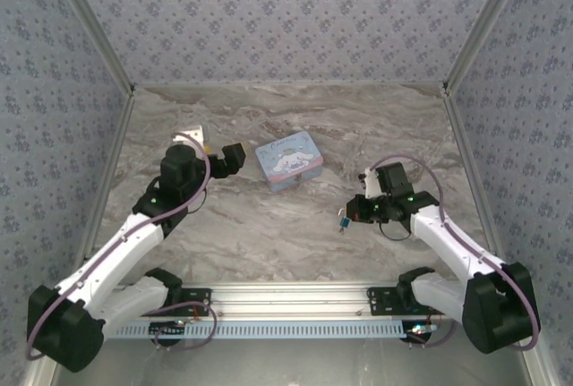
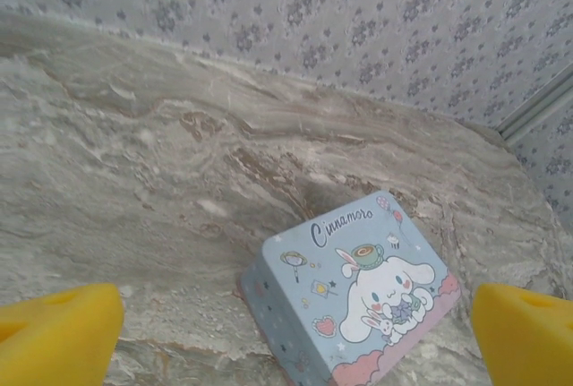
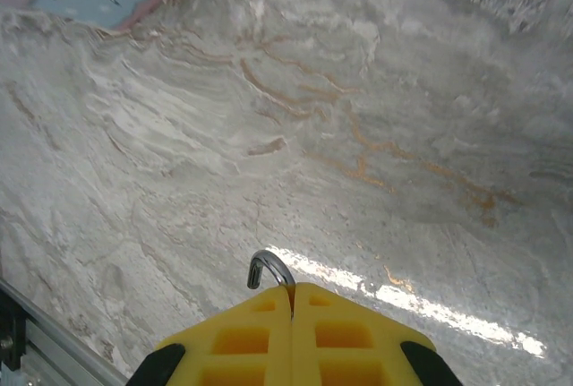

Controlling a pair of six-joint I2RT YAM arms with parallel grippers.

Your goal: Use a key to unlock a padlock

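Clamping padlock (image 3: 269, 256) tight, right gripper (image 3: 293, 292) holds it centre-right, shackle poking out. Left gripper (image 1: 231, 158) spread wide, empty, far-left beside tin (image 1: 288, 163). Key unseen. Likely next: find key, pinch it.

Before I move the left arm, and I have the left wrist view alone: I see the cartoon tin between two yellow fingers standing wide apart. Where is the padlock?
Observer: In the top view the padlock is at the right claw, to the right of the tin and apart from it.
Operator: Is that claw gripping it?
Observer: In the right wrist view its fingers are pressed shut, and the metal shackle hooks out between the tips.
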